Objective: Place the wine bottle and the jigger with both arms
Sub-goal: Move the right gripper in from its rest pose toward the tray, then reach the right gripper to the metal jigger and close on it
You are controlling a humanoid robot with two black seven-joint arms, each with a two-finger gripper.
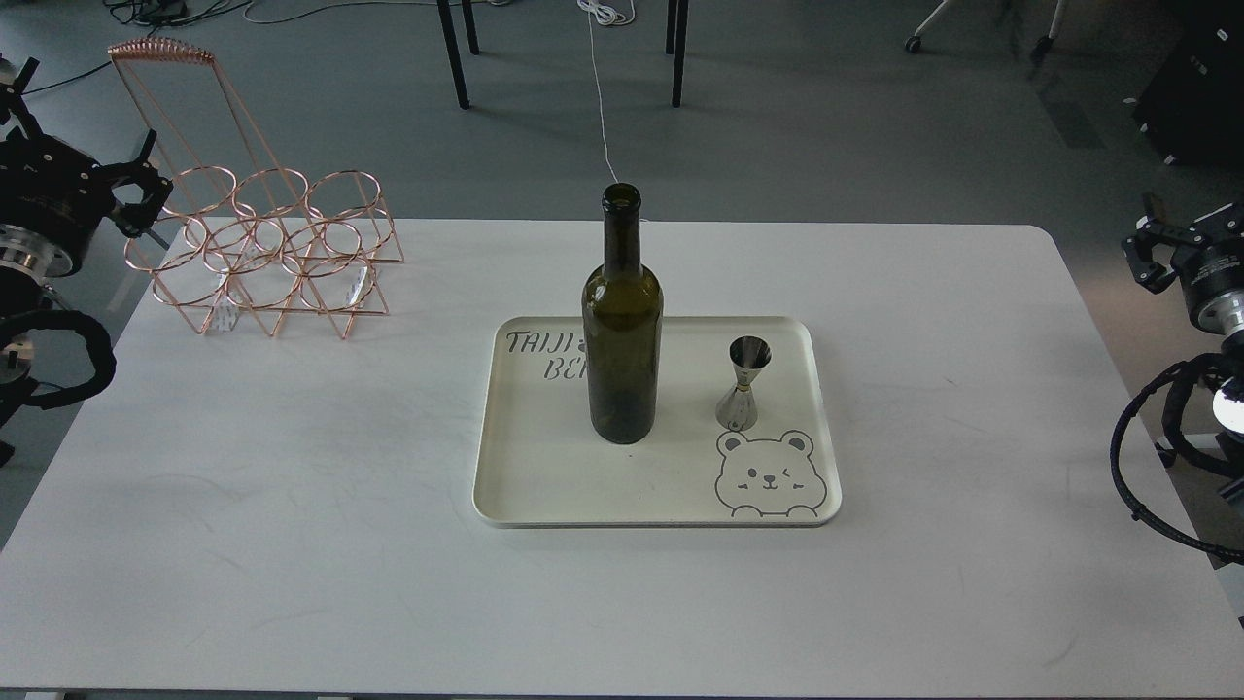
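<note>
The wine bottle [623, 321] and the jigger [744, 383] at its 3 o'clock stand upright on the tray [583, 501]. The left tool [146, 199] and the right tool [1152, 255] hang off the counter [292, 506], both wide open.

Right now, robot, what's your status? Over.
Both end effectors empty, off the table sides, left, right. Bottle and jigger upright on tray. Nothing blocking.

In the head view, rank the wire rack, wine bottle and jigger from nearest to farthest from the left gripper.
1. Copper wire rack, at the table's far-left corner, right beside the left gripper.
2. Wine bottle, upright mid-tray.
3. Jigger, upright on the tray, right of the bottle.
</note>
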